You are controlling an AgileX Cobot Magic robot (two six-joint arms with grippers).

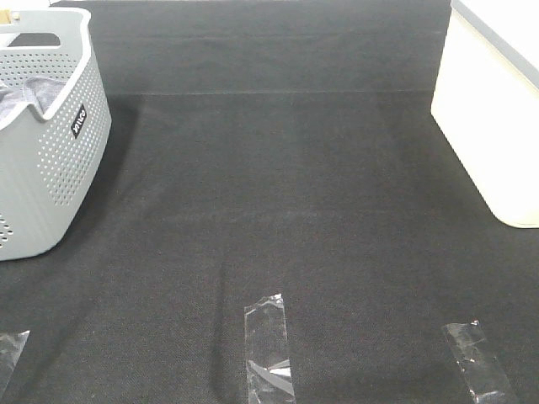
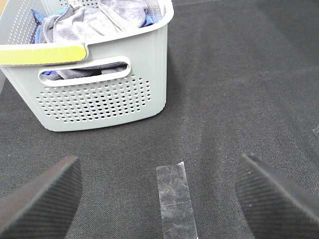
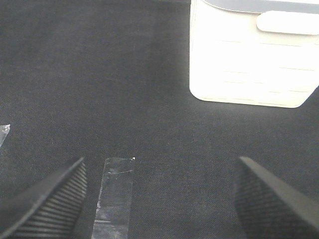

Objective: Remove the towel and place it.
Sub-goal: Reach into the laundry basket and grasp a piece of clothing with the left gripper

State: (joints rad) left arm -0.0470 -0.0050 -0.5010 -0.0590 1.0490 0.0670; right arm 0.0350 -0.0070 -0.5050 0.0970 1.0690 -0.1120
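Nothing is done yet — the towel lies bunched with a blue cloth inside the grey basket at the bench's far left — and the left hand and right hand hang spread and empty, so lifting and placing both remain.

Left gripper: jaws spread wide, nothing between them, nothing held. Both fingers dark, ribbed on inner faces, tips slanting toward each other. Right gripper: same pose, jaws wide apart, empty. Its fingers likewise dark and ribbed, tips slanting inward, touching nothing.
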